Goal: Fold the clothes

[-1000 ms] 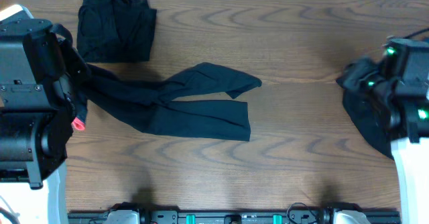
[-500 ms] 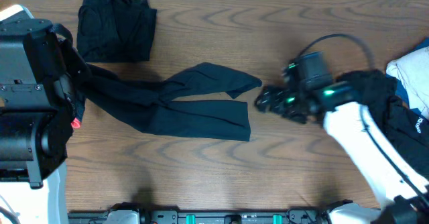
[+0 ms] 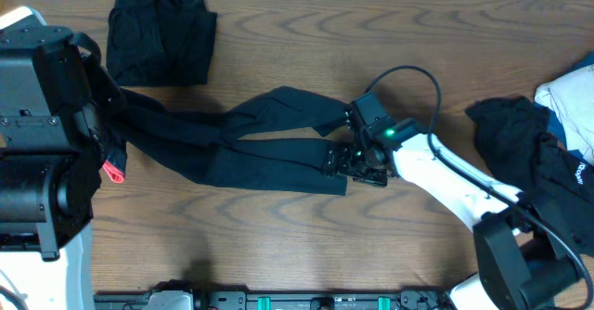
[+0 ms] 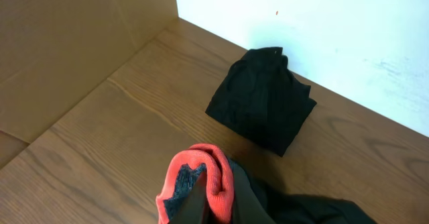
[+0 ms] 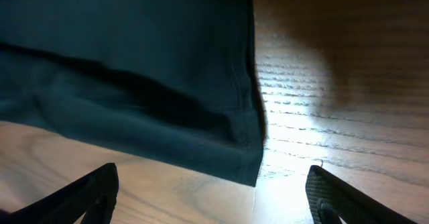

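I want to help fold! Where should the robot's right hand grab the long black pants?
At the hemmed leg end of the long black pants, probably coming straight down from above. That cuff lies flat on the table as the free end, right under the open right gripper, while the left gripper pinches the coral-red band end.

The long black soft-fabric trousers (image 3: 251,138) lie stretched from my left side towards the middle, legs flat and side by side. The waist end is bunched and lifted, its coral-red inner band (image 4: 201,177) turned outward. A folded black fabric bundle (image 3: 158,36) sits close beside that end, and a crumpled black, white and blue heap (image 3: 510,138) lies at my right.
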`<state>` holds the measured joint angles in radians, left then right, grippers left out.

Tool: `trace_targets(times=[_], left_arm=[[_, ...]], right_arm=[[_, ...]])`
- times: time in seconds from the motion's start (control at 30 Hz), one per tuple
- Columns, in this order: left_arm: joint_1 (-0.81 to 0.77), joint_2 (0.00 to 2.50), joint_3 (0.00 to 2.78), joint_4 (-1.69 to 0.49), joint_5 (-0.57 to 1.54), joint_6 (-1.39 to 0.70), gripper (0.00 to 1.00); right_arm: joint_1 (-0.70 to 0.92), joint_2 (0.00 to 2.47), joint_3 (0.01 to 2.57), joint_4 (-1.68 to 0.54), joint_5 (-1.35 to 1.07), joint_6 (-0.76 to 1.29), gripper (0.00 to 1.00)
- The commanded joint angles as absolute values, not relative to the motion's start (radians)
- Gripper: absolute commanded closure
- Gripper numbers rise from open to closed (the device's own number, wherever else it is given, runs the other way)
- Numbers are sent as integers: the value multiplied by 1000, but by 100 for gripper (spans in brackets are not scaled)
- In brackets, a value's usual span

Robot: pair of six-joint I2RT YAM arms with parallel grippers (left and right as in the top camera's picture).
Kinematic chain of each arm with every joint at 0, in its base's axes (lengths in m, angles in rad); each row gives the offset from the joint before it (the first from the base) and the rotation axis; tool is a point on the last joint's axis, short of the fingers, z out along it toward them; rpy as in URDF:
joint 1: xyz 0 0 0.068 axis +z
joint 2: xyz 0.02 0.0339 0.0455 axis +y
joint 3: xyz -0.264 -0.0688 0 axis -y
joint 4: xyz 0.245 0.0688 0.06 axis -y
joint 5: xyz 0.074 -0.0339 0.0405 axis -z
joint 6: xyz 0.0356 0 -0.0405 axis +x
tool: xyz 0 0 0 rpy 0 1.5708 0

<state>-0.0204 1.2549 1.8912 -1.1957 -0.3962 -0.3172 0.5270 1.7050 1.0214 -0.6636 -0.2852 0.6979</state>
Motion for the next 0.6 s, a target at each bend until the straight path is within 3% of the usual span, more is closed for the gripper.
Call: trace_targets(times=[0.0,0.57], left_arm=[[-18,1254,1909,-1192,-420,-312,93],[-18,1254,1909,-1193,-420,-312,93]], right_arm=[[532,1735,1017,-662,-285,721,14],[590,1771,1017,-643,-289,741,18]])
